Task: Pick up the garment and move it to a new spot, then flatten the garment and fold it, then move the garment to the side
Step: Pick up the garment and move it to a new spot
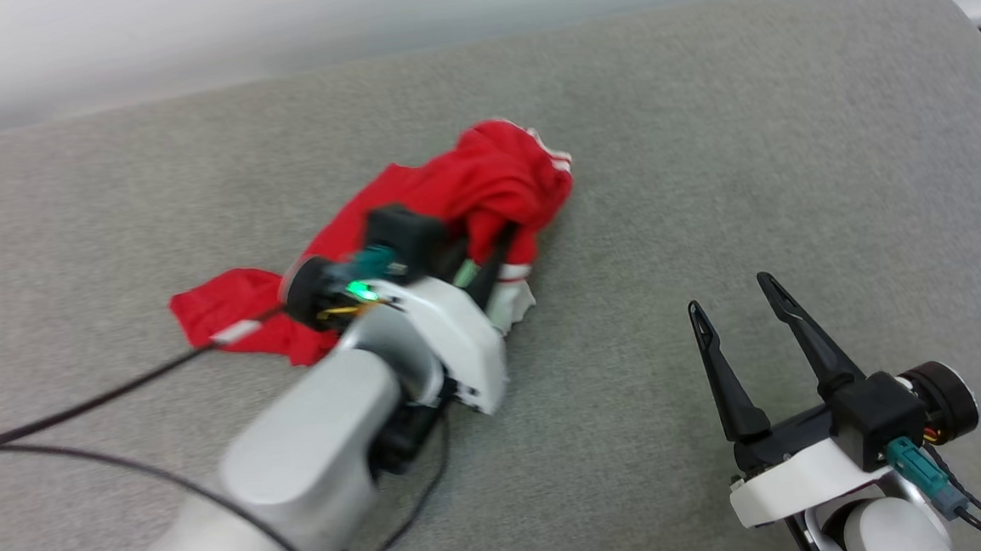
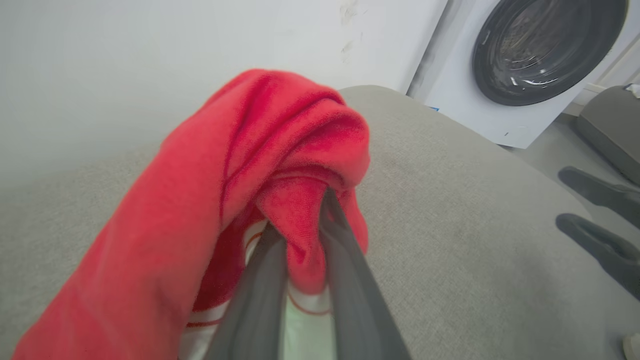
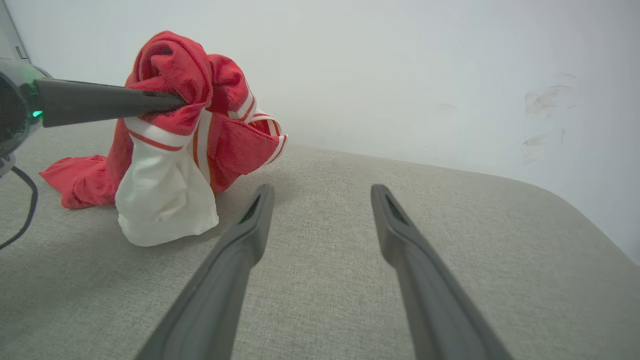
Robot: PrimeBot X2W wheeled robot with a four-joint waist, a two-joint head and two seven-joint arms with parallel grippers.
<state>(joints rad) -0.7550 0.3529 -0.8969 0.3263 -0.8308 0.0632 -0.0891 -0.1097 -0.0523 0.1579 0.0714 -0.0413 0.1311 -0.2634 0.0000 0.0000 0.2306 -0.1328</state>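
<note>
The garment [image 1: 485, 186] is a red jersey with white sleeves and striped trim, bunched on the grey cushion. My left gripper [image 1: 497, 245] is shut on a fold of it and holds that part raised, while the rest trails down to the cushion at the left. In the left wrist view the red cloth [image 2: 280, 165] is pinched between the two fingers. From the right wrist view the garment [image 3: 175, 130] hangs from the left gripper's finger [image 3: 105, 102], a white sleeve drooping to the surface. My right gripper [image 1: 734, 295] stands open to the right of it, apart from the cloth, with nothing between its fingers.
The grey cushion [image 1: 746, 140] stretches wide, with a rounded corner at the far right. A white wall runs behind it. A white washing machine [image 2: 530, 55] with a dark round door stands beyond the cushion. Black cables [image 1: 81, 407] trail from the left arm over the near left.
</note>
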